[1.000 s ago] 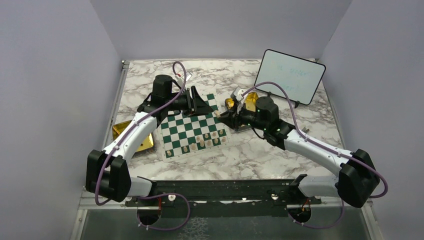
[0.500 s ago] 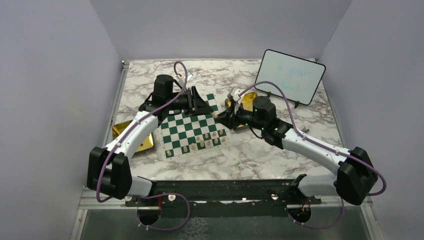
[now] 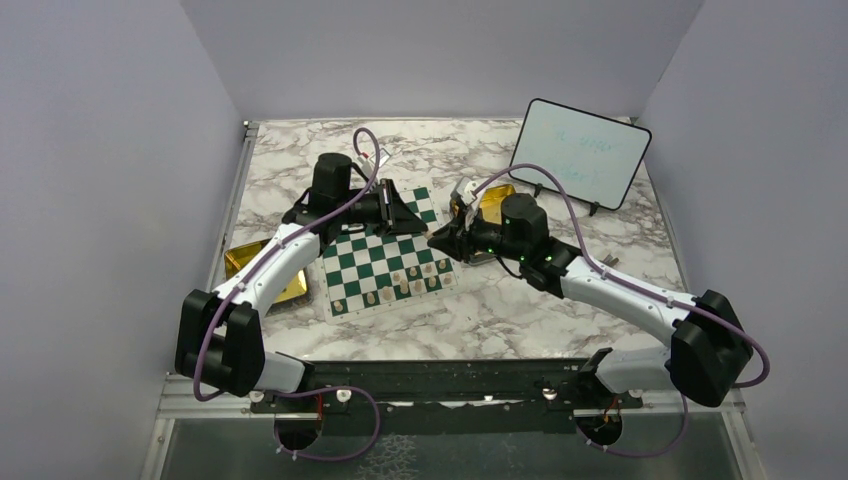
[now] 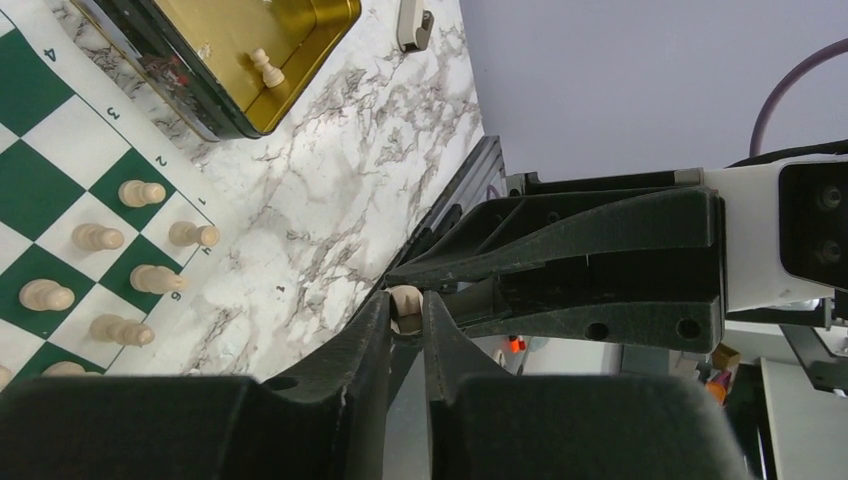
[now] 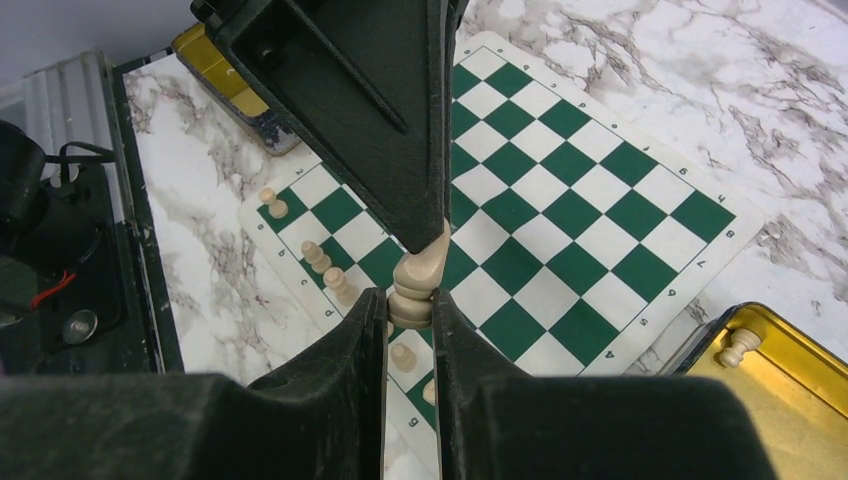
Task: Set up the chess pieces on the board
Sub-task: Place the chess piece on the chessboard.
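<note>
Above the right edge of the board, my two grippers meet tip to tip. A cream chess piece hangs between them. In the right wrist view my right gripper is shut on its ringed base. My left gripper is shut on the piece's rounded head, and its black fingers come down from above in the right wrist view. Several cream chess pieces stand on the board's near rows. In the top view the held piece is hidden between the left gripper and the right gripper.
A gold tin lies left of the board. Another gold tin lies to its right, with a loose piece inside. A framed whiteboard leans at the back right. Marble tabletop surrounds the board.
The left gripper's jaws have closed onto the piece's head. The right arm has barely moved, still holding the piece.
</note>
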Controlling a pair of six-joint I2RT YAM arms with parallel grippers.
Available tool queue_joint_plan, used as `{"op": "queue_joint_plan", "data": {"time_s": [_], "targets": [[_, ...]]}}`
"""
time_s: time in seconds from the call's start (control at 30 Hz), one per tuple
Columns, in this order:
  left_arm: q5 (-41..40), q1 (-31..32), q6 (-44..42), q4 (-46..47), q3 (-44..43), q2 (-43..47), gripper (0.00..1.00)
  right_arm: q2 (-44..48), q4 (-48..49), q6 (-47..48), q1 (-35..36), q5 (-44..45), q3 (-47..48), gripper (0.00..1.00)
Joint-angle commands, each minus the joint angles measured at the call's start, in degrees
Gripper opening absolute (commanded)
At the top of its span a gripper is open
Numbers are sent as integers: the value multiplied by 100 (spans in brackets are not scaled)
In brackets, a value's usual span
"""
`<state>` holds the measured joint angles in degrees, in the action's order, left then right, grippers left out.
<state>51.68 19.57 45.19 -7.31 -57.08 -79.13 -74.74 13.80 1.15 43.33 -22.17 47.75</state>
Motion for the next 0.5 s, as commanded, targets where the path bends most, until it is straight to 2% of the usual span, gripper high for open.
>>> {"op": "queue_joint_plan", "data": {"time_s": [0.0, 0.2, 0.33, 0.47], "targets": [[287, 29, 9, 200, 60, 14, 13, -80, 57, 65, 53, -68, 230, 12], [164, 29, -115, 91, 91, 47, 6, -94, 20, -71, 55, 51, 195, 29], [-273, 29, -466, -356, 39, 162, 6, -21, 7, -527, 53, 400, 123, 58], [-806, 22, -833, -807, 17, 337, 6, 161, 179, -1082, 53, 642, -222, 80]]}}
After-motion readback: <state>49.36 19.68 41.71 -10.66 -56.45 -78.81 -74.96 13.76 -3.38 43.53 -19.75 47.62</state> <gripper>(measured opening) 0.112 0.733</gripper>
